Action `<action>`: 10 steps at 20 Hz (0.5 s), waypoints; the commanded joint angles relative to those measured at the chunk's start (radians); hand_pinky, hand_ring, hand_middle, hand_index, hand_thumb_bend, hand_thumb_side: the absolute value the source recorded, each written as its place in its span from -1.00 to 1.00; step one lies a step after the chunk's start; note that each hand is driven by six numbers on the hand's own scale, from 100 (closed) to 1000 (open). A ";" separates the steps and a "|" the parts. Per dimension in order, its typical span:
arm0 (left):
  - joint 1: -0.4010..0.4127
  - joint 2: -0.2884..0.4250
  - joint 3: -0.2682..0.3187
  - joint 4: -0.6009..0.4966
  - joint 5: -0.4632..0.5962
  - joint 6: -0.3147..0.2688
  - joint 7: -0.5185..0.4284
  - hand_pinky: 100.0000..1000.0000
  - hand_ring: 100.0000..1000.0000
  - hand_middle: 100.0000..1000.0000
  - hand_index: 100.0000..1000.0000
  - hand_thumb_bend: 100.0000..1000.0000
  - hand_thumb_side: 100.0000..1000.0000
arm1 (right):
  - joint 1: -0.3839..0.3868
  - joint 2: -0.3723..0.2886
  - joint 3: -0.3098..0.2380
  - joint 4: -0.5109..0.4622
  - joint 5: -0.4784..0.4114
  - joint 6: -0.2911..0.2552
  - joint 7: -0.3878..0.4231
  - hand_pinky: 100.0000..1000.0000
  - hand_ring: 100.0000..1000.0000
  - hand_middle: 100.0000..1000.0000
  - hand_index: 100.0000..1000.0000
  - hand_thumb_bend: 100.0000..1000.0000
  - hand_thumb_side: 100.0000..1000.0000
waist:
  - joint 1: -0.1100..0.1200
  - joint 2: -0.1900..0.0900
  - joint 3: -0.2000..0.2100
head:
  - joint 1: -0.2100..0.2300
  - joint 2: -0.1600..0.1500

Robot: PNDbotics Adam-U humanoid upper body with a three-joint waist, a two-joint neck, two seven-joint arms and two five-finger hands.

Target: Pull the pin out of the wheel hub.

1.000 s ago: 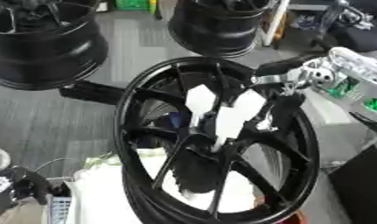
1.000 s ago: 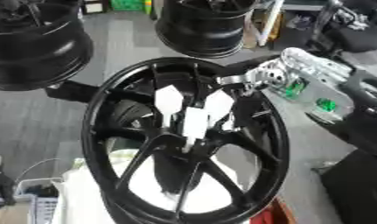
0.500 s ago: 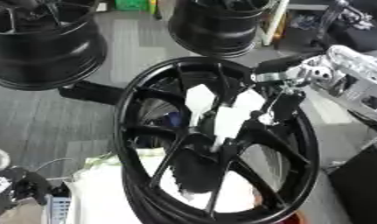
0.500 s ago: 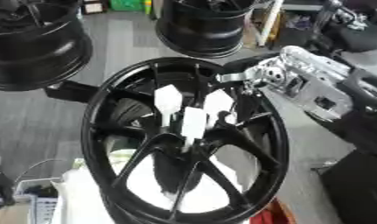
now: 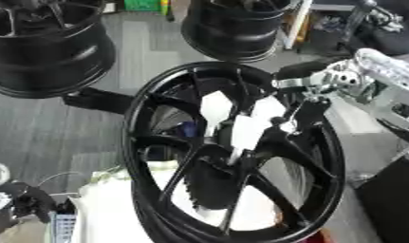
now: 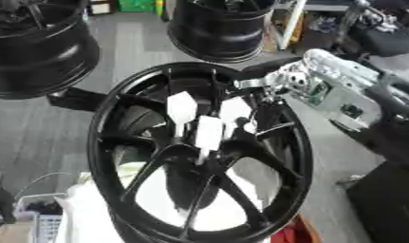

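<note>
A black spoked wheel hub (image 5: 315, 156) lies flat, face up, in the middle. Three white flat-headed pins stick out near its centre: one on the left (image 5: 214, 107), one lower in the middle (image 5: 245, 133) and one on the right (image 5: 270, 110). My right hand (image 5: 311, 111) comes in from the upper right on a silver wrist (image 5: 344, 78). Its black fingers reach down over the rim and lie against the right pin, partly covering it. Whether they hold the pin is hidden. My left hand (image 5: 24, 203) rests in the lower left corner.
The hub lies on a white cloth (image 5: 107, 209). Two more black wheels are behind it, at the top left (image 5: 41, 42) and top middle (image 5: 237, 28). A black block (image 5: 95, 100) lies by the hub's left rim. A dark box (image 5: 390, 199) stands at the lower right.
My right hand's fingers have barely moved at the right pin. The pins stay in the hub. The camera has shifted a little.
</note>
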 commanded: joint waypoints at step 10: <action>-0.010 0.013 -0.001 -0.015 0.003 0.001 0.000 0.01 -0.14 -0.15 0.21 -1.00 1.00 | -0.027 -0.023 -0.084 -0.062 -0.034 0.130 0.058 0.12 -0.11 -0.15 0.09 -1.00 -1.00 | 0.004 -0.014 -0.006 | 0.002 -0.003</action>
